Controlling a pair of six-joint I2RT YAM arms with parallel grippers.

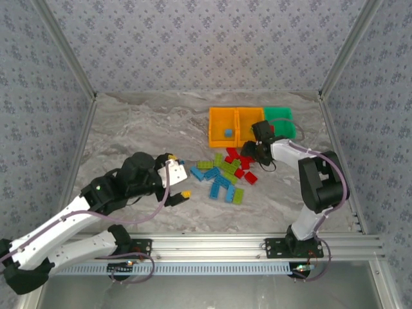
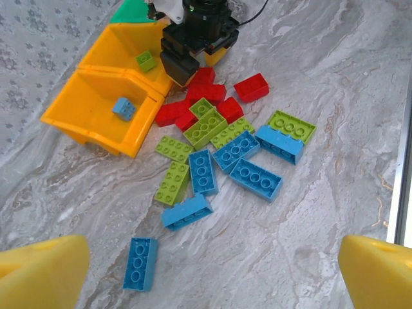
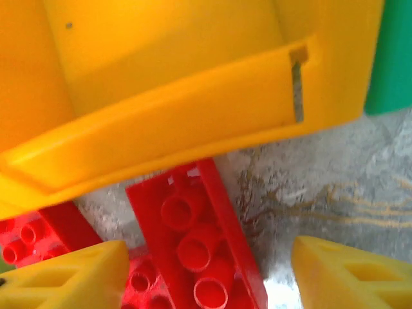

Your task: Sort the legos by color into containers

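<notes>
Yellow fingertips (image 3: pixel 71 273) of the right end effector (image 3: pixel 209 277) stand spread at the bottom of the wrist view. A red brick (image 3: pixel 193 238) lies between them, just below an orange bin's (image 3: pixel 193 122) wall. Left end effector (image 2: pixel 209 277) is spread too, over bare worktop (image 2: pixel 322 212), holding nothing. Legos (image 1: pixel 225 170) lie heaped at centre frame, with two orange bins (image 1: pixel 219 122) and a green bin (image 1: pixel 283 116) above them. One blue brick (image 2: pixel 123 108) lies in the nearer orange bin, and one green brick (image 2: pixel 146 60) in the next.

Open table (image 1: pixel 141 122) along the left edge and near the right corner. Blocked mid-table by a tightly packed lego pile (image 1: pixel 225 172). Walled off toward the far-right corner by three adjoining bins (image 1: pixel 237 111). Right end effector (image 3: pixel 209 277) spread wide, low, hard against an orange bin wall.
</notes>
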